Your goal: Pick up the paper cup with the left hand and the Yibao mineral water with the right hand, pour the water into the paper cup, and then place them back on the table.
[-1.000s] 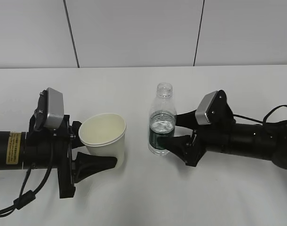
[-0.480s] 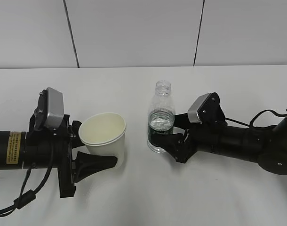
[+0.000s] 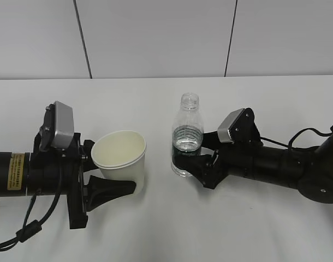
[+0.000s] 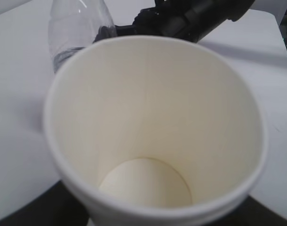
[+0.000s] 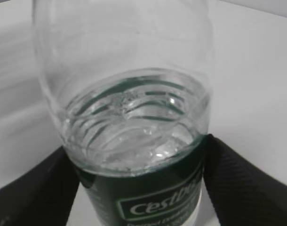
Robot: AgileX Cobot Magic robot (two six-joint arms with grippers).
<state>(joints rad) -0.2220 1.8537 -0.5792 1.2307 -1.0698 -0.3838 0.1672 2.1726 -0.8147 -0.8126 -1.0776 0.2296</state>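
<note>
Two task things are at the wide matte white table (image 3: pixel 155 229) in the exterior view: the small white tapered paper cup (image 3: pixel 123 161), held a little above the tabletop, and standing just to its right the small clear plastic mineral water bottle with the dark green label band (image 3: pixel 186 139), capless and part full. The cup looks light and easily crushed, so its mid wall is the place for a gentle hold; the bottle's thin wall would flex, and the label band seems the firmest spot. The yellow-stickered left hand (image 3: pixel 109 169) lies level with the table, its jaws closed around the cup's sides. The stickerless right hand (image 3: pixel 195 159) reaches in low from the right, jaws bracketing the band.

Left wrist view: the cup's cream inside fills the frame, empty, with the bottle beyond its rim.

Right wrist view: both black fingers (image 5: pixel 237 181) sit against the green band, seemingly gripping it.
</note>
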